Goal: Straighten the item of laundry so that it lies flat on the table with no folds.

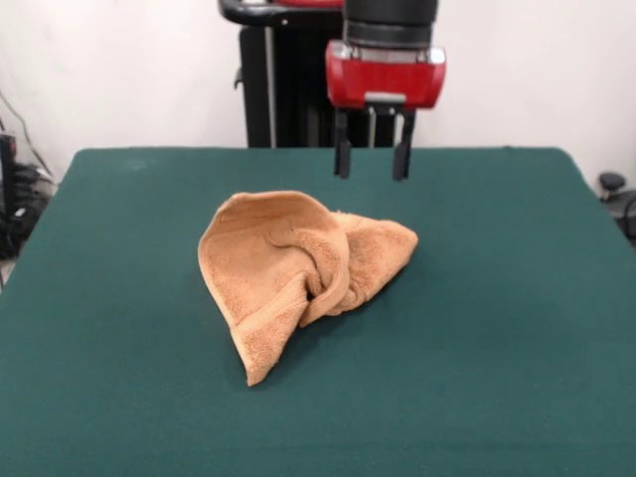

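Observation:
The orange-tan terry towel [298, 268] lies crumpled on the dark green table [497, 328], near its middle. One part is folded over into a rounded hump, and a pointed corner reaches toward the near side. A border band shows along the lower edge; no label shows. My gripper [373, 164] hangs from the red and black arm above the table, behind the towel and a little to its right. Its two black fingers [342, 154] point down, stand apart and hold nothing. They do not touch the towel.
The robot's black pedestal [283, 89] stands at the table's far edge. Cables and dark equipment [15, 199] sit beyond the left edge, and a dark object [616, 189] beyond the right edge.

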Robot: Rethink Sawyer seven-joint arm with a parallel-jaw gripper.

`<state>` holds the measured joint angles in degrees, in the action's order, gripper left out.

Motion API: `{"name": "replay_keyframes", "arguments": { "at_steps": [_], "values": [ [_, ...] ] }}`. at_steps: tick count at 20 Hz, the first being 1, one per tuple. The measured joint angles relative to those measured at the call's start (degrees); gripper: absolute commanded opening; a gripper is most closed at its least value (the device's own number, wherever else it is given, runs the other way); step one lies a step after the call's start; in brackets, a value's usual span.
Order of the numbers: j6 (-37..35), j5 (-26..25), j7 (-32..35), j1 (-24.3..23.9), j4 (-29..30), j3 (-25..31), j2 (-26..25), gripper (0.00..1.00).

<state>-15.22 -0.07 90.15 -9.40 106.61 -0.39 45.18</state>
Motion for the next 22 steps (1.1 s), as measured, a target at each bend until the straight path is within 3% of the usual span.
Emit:
{"name": "replay_keyframes", "arguments": {
  "at_steps": [12,22],
  "values": [
    [5.7,0.0,0.0,-0.5,-2.8,0.0,-6.4,1.0],
    [6.5,-2.3,0.0,-4.8,-4.8,0.1,-9.6,1.0]
  ]
}}
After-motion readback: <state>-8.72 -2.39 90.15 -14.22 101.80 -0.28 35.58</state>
